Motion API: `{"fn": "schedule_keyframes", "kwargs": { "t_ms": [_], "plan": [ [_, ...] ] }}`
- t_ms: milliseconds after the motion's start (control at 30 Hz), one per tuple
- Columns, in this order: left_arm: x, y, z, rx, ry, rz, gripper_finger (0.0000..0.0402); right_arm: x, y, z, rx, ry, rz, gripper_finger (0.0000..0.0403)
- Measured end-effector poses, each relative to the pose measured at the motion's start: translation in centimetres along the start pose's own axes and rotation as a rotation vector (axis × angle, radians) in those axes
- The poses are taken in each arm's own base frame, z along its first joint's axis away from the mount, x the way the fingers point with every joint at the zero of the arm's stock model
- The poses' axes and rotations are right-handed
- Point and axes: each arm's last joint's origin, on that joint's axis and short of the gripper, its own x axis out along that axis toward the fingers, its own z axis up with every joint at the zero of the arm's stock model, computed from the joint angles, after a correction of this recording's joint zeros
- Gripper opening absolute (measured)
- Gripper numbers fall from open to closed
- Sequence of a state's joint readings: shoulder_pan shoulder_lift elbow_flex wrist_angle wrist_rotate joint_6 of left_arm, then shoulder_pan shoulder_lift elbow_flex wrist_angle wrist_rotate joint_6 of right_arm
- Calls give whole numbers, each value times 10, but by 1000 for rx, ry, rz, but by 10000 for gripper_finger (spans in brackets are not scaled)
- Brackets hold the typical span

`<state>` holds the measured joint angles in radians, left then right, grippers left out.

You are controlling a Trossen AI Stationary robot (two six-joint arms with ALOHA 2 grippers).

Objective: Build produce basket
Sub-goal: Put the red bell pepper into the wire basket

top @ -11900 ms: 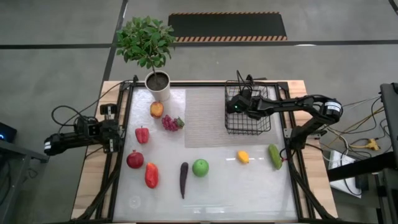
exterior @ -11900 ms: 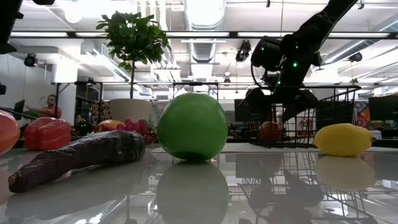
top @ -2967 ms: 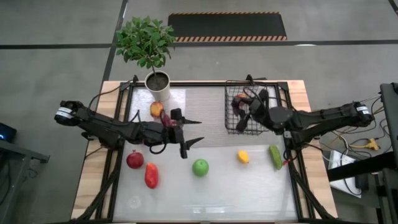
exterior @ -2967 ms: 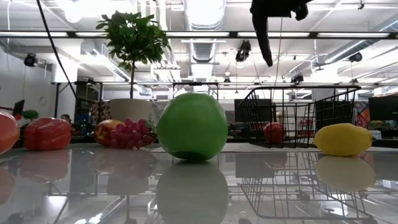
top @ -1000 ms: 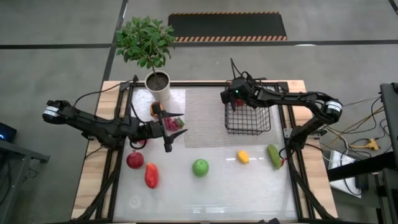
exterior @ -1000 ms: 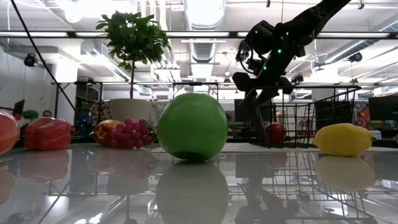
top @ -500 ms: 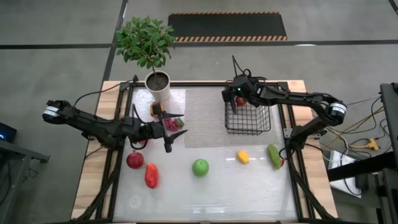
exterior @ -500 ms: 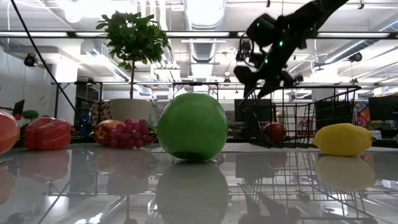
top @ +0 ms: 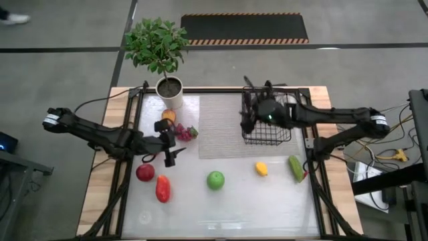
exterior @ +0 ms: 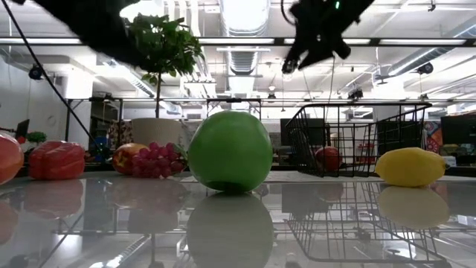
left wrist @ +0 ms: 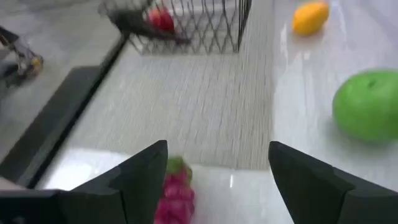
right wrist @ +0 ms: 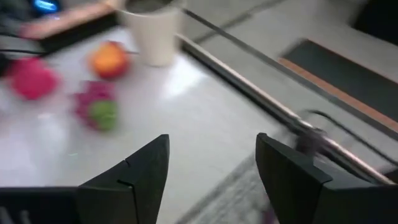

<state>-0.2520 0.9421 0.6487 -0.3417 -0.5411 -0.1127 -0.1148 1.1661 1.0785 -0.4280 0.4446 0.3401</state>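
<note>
The black wire basket stands at the table's far right with a red fruit inside. My right gripper hovers open above the basket's left rim, nothing between its fingers. My left gripper is open just left of the purple grapes, which show low between its fingers and apart from them. On the table lie an orange fruit, a red apple, a red pepper, a green apple, a lemon and a cucumber.
A white pot with a leafy plant stands at the far left, behind the orange fruit. A second red pepper sits at the left, under my left arm. A grey mat lies under and left of the basket.
My right gripper has risen from the basket's far left corner to well above its rim. My left gripper has moved in from the table's left edge and turned, and is now open beside the grapes. The purple eggplant has gone from the table.
</note>
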Motion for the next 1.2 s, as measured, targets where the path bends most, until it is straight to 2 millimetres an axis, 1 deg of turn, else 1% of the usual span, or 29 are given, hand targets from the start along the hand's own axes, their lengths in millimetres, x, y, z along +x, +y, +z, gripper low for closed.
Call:
{"fn": "schedule_keyframes", "kwargs": {
  "t_ms": [100,200,300,433,667,867,1033,1100,1200],
  "plan": [
    [4,-1,-9,7,29,5,263,-12,21,-2,-29,-35,87,221],
    [4,-1,-11,8,34,5,263,-17,41,-4,-89,-72,161,221],
    [4,-1,-11,6,31,5,263,-18,58,-11,-170,-83,212,221],
    [4,-1,-11,5,31,5,263,-17,72,-20,-242,-74,245,221],
    [4,-1,-10,3,28,5,263,-13,80,-26,-268,-55,261,221],
    [4,-1,-10,4,28,5,263,-13,81,-25,-219,-61,287,221],
    [4,-1,-10,3,28,5,263,-13,81,-25,-217,-57,285,221],
    [4,-1,-10,-19,26,5,263,-13,81,-25,-218,-56,285,221],
    [2,0,-6,-101,18,24,263,-13,81,-25,-241,-53,282,221]
  ]
}}
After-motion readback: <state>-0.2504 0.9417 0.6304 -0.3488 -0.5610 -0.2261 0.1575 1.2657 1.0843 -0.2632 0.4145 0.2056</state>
